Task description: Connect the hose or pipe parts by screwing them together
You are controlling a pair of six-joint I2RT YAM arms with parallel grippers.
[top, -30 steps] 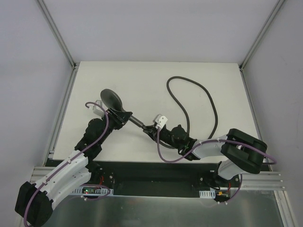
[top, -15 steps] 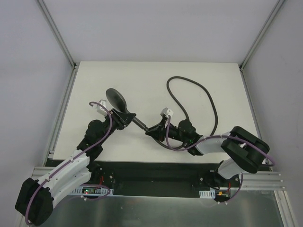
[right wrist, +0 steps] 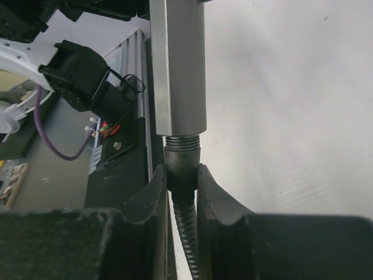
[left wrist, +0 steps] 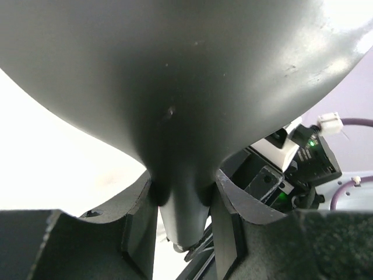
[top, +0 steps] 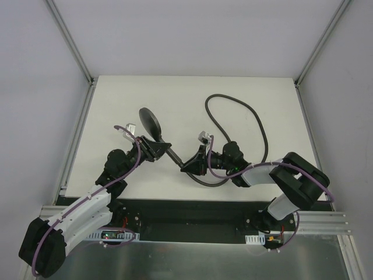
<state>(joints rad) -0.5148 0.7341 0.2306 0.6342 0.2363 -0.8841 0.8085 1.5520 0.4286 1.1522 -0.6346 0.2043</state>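
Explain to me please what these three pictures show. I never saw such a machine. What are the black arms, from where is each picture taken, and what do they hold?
These are two robot arms fixed at the near edge of a white table. One picture looks down from above; the other two come from small cameras on each wrist, looking along that arm's own jaws.

The left gripper is shut on the shower head, a dark grey part with a round face, gripped where its handle begins. The right gripper is shut on the hose at its end fitting. The rest of the hose lies looped on the table.

The right wrist view shows the fitting meeting the handle's end, with some screw thread exposed between them.
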